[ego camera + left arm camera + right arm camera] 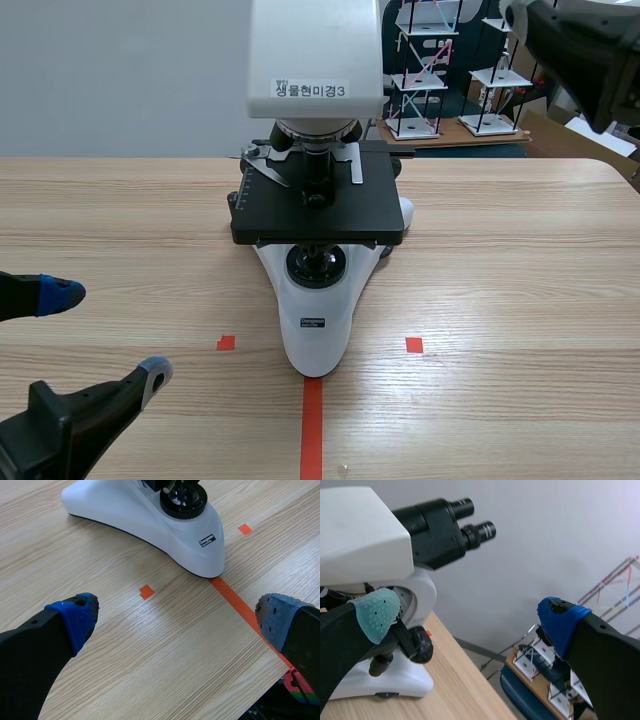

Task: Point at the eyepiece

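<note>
We're up high with the right gripper [468,616], fingers spread wide and nothing between them. Ahead of it, above the gap, sits the eyepiece [479,530]: twin black tubes jutting from the head of the microscope [318,200] toward the far wall. In the scene view that white head fills the upper centre and hides the eyepiece behind it. Down at lower left, the left gripper [108,333] hangs open too, low over the table [520,260], near the white foot. We reckon this instrument is heavy and rigid, and the lens glass is delicate and easy to smudge. So no grab here, just a fingertip aimed close, stopping short of contact. If it needed shifting, the curved arm and base look like the safe hold. The wood-grain top is flat. Racks [420,70] stand behind at upper right, with a plain wall beyond.
</note>
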{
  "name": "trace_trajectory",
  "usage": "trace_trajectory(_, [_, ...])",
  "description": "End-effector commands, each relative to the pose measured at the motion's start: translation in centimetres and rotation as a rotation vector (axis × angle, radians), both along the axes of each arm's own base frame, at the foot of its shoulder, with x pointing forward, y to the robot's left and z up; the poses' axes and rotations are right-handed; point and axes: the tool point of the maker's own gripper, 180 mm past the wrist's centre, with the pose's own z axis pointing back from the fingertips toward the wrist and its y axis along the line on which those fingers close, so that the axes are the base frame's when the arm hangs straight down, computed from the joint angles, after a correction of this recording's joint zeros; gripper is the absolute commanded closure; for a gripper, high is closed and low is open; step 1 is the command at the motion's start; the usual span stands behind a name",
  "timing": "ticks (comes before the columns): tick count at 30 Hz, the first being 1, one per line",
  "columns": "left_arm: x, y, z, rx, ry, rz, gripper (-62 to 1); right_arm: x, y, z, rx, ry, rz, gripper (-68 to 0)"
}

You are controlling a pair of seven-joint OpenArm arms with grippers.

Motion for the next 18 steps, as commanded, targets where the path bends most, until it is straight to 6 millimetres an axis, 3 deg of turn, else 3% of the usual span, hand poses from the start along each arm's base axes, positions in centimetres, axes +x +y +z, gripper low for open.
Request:
trace_trajectory(1, [0.1,-0.4,0.6,-0.024,-0.019,-0.004,-62.3,0.8,-0.1,0.8,0.005,-0.03,0.002,-60.4])
trace_trajectory(4, [0.2,-0.5,0.7,-0.027,-0.023,-0.004,-62.3,2.1,0.3,1.1,0.001,-0.038,0.017,-59.3])
trace_trajectory(12, [0.4,-0.6,1.3,-0.049,-0.056,-0.005,-62.3,5.7,1.2,1.4,-0.017,-0.043,0.039,-21.2])
trace_trajectory(18, [0.4,-0.6,1.4,-0.053,-0.061,-0.005,-62.3,7.9,2.6,1.8,0.01,-0.033,0.069,-5.7])
